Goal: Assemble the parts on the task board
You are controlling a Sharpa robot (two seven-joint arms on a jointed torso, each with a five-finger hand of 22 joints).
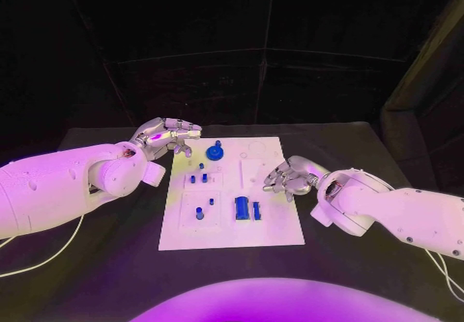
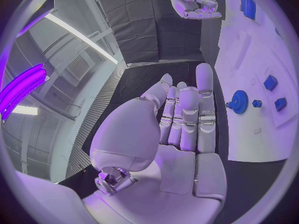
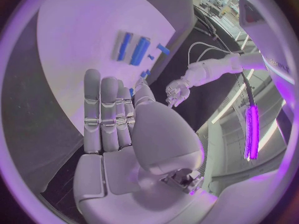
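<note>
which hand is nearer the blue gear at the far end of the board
Left. The left hand hovers just beside the blue gear, off the task board's far left edge; the right hand is farther, over its right edge.

Head view looking forward and obliquely down onto the task board [image 1: 232, 194], wrist views close behind each palm, apparently facing across the table, all three sharing the board.

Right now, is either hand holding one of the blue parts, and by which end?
No. The left hand and the right hand both hold nothing; the blue parts lie on the task board.
</note>
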